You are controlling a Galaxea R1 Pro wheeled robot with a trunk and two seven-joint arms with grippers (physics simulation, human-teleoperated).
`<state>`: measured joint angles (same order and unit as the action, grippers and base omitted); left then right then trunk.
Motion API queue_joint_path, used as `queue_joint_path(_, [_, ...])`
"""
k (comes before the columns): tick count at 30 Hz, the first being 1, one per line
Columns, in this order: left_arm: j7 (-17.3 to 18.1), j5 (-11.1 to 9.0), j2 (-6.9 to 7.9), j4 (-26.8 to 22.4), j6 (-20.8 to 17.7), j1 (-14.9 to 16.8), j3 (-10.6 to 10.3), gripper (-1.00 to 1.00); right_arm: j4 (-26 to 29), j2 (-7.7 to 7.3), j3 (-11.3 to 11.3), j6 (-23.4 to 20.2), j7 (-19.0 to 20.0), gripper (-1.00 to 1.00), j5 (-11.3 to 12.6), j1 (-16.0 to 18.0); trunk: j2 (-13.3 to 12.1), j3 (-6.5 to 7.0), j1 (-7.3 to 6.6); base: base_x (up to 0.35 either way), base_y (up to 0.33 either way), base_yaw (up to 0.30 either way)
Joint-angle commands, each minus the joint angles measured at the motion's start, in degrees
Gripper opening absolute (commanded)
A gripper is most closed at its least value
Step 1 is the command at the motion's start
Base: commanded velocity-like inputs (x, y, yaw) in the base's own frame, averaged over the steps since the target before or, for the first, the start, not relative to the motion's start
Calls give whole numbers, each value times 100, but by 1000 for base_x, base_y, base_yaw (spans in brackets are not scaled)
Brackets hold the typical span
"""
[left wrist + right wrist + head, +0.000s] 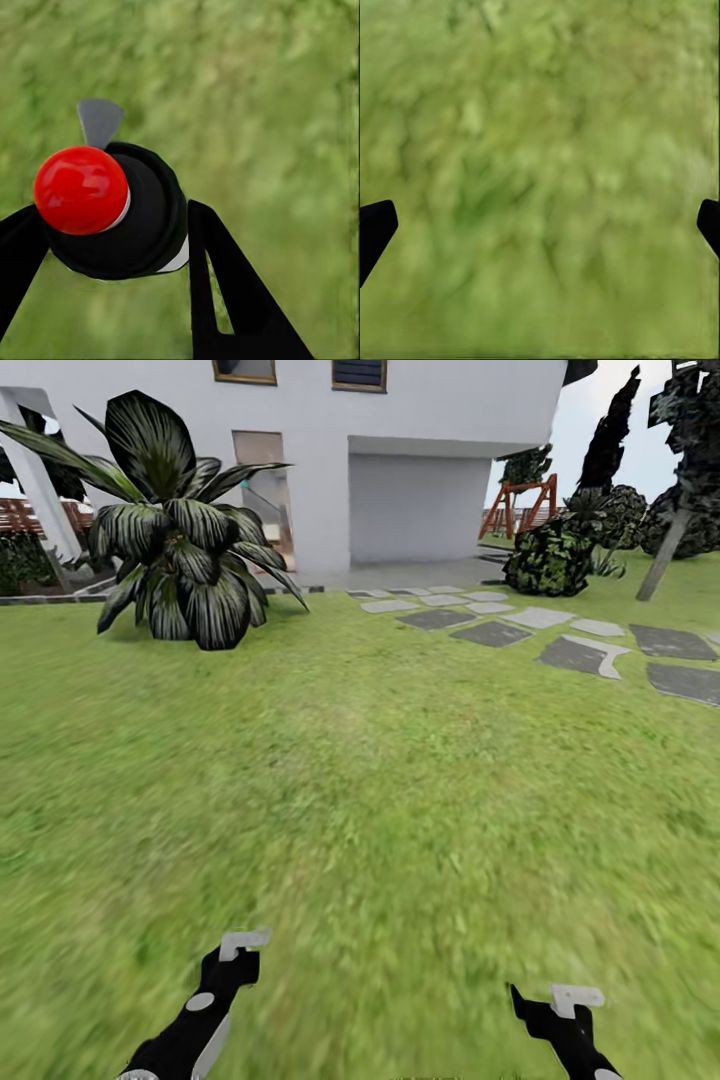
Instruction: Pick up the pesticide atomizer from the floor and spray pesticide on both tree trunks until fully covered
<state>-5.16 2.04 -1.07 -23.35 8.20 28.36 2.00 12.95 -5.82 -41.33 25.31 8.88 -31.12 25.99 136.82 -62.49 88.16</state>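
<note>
1. Currently the left gripper (112,225) pinches the atomizer (112,210), red cap toward the wrist camera, so pickup looks done.
2. Right gripper (540,217) is spread wide over lawn (380,780), free.
3. Both arms sit low, likely a carry pose.
4. No thick pale trunk ahead; just a palm (180,550), house (420,450) and pavers (580,650). Robot likely needs to turn.

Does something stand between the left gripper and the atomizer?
Nothing visible does. A black object with a red cap, perhaps the atomizer itself, is held between the fingers of the left gripper, with lawn behind it.
</note>
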Motion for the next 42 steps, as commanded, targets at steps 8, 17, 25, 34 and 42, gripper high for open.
queue_joint_path(8, [23,-29,-15,-301,-21,-128,2,-100,-9,2,2,0,0,100,-3,-3,0,0,0,0,-275,-300])
queue_joint_path(17, [18,-2,-144,-276,-11,-129,2,-100,-6,2,1,0,0,100,-1,0,0,0,0,0,-275,-300])
queue_joint_path(25, [15,-2,-146,-258,-11,-129,2,-100,-7,2,0,0,0,100,-3,-1,0,0,0,0,-275,-300])
queue_joint_path(34, [15,-7,-147,-272,-11,-129,2,-100,-3,2,-3,0,0,100,0,-1,0,0,0,0,-275,-300])
queue_joint_path(42, [15,-3,-146,-294,-11,-129,2,-100,-3,1,-7,0,0,100,0,-3,0,0,0,0,-276,-300])
